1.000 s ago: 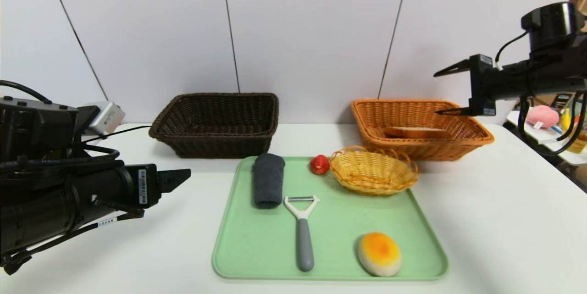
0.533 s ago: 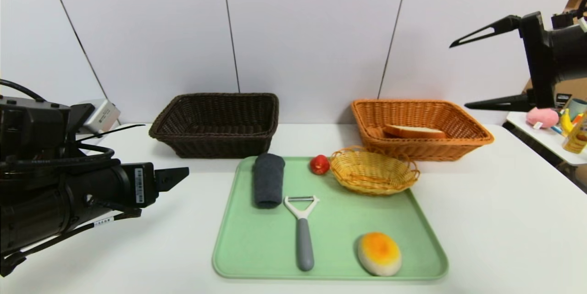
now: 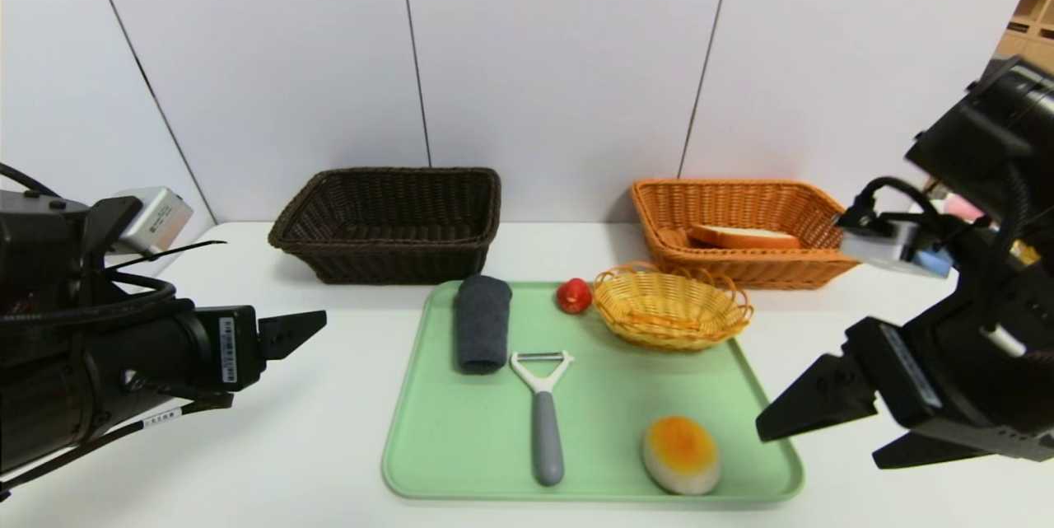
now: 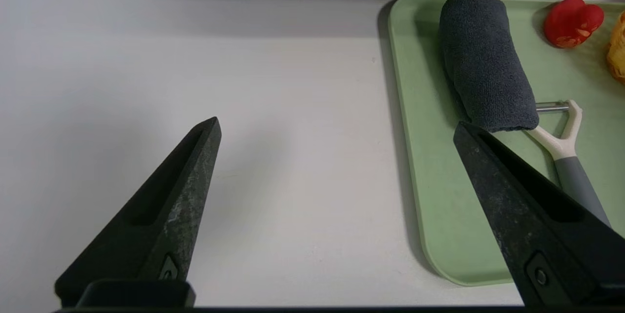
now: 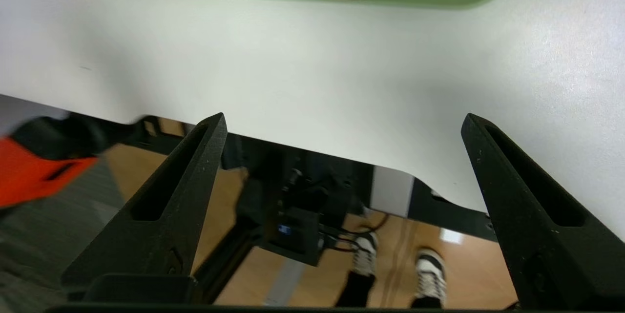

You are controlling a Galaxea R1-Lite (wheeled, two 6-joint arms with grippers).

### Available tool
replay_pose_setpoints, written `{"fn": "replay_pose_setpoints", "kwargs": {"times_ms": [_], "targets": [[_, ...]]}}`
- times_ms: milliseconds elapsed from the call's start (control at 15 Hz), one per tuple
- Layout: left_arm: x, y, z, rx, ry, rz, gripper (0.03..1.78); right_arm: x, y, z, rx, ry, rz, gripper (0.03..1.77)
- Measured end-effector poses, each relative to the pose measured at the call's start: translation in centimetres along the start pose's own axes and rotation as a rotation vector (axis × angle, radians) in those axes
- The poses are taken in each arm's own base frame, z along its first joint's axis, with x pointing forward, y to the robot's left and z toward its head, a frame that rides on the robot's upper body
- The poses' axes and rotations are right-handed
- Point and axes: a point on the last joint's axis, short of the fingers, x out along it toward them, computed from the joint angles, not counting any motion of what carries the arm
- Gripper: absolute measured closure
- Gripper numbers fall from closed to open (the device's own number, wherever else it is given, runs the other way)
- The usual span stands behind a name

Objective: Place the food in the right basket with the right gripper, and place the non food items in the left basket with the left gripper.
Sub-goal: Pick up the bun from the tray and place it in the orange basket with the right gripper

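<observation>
We see bread (image 3: pixel 743 237) in the orange basket (image 3: pixel 749 264) only from the head, our right claw (image 3: pixel 815 437) apart near the bun (image 3: pixel 681 455), our left claw (image 4: pixel 337 125) apart too!

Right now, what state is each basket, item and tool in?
bread: in the orange basket
bun: on the tray
cloth: rolled, on the tray
peeler: on the tray
dark basket: empty
left tool: open, empty
right tool: open, empty
</observation>
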Motion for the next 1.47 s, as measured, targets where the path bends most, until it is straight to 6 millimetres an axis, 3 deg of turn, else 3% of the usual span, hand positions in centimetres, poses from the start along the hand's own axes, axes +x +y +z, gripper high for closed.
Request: {"fn": "replay_pose_setpoints", "kwargs": {"times_ms": [400, 867, 1133, 1467], "targets": [[-1.6, 0.5, -0.3, -0.007, -0.029, -0.004, 0.12, 7.2, 3.2, 1.8, -0.045, 0.106, -0.218, 0.11], [-2.7, 0.8, -0.8, -0.008, -0.040, -0.008, 0.12, 11.3, 6.2, 4.7, -0.042, 0.070, -0.299, 0.11], [-3.0, 0.9, -0.8, -0.009, -0.047, -0.011, 0.12, 13.3, 6.4, 5.6, -0.033, 0.099, -0.326, 0.10], [-3.2, 1.2, -1.4, -0.009, -0.042, -0.010, 0.12, 14.2, 5.4, 6.5, 0.015, 0.141, -0.316, 0.10]]}}
